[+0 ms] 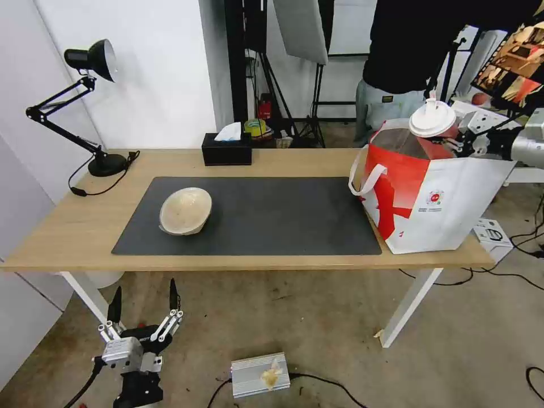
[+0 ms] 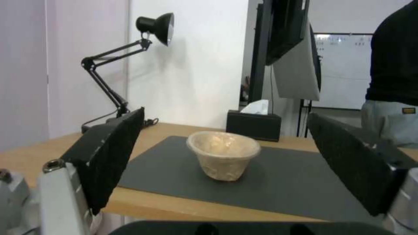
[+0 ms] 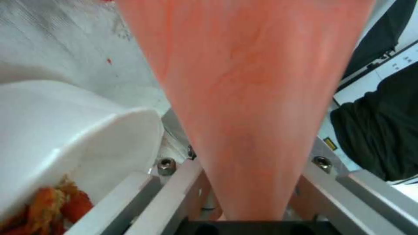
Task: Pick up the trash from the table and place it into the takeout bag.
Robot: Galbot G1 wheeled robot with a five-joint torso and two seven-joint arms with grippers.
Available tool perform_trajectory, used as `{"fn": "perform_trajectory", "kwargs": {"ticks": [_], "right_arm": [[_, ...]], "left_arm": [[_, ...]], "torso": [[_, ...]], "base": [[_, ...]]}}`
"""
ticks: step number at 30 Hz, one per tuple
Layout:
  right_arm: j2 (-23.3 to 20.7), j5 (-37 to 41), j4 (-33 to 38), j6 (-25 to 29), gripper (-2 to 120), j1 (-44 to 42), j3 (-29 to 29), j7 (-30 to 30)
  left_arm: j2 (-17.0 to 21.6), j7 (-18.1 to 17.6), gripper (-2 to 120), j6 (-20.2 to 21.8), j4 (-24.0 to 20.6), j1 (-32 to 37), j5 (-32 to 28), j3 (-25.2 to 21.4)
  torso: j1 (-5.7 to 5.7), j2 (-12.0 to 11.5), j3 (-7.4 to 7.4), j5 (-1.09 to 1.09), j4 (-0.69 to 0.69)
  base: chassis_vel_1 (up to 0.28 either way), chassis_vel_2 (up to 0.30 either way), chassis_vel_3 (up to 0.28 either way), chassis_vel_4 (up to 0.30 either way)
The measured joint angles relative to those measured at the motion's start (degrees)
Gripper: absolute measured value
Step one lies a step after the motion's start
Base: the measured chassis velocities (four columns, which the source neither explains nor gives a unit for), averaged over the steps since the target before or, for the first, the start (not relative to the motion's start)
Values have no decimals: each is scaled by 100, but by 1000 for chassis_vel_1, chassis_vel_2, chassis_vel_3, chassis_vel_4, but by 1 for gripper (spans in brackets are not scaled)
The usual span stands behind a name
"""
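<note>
This looks like a robotics lab or recording studio set up as a mock office: a light-wood desk [image 1: 68, 238] with a black desk lamp [image 1: 90, 59], tripod stands [image 1: 317, 107] and a softbox panel [image 1: 300, 28] behind it, cables [image 1: 510, 275] trailing across bare concrete floor [image 1: 317, 317], and a whiteboard [image 2: 344, 70] on the back wall.

Even bright light; right wrist view blurred

The left gripper [image 1: 144, 299] is showing two black, textured tapering fingers [image 2: 109, 151] on silver metal linkages above a black wrist with a trailing black cable, while the right gripper [image 1: 460, 136] is showing silver, screw-studded metal brackets.
</note>
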Motion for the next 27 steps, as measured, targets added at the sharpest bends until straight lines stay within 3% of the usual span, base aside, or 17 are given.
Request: {"fn": "perform_trajectory", "kwargs": {"ticks": [13,16,27], "right_arm": [[89,-426,-41,52,4,26,-11,-35],[103,-501,-47,53,11,36,-11,-67],[133,-548,-31,26,52,-11,-3,66]], "left_arm": [[0,2,100,-3,3,5,7,-7],[2,2,100,-3,9,4,8,-11],[-89,4,100,-20,-12,51,127,48]], "torso": [[0,0,0,-1,0],[0,0,0,0,0],[0,0,0,-1,0]], "base": [[0,0,0,0],[0,0,0,0],[0,0,0,0]]}}
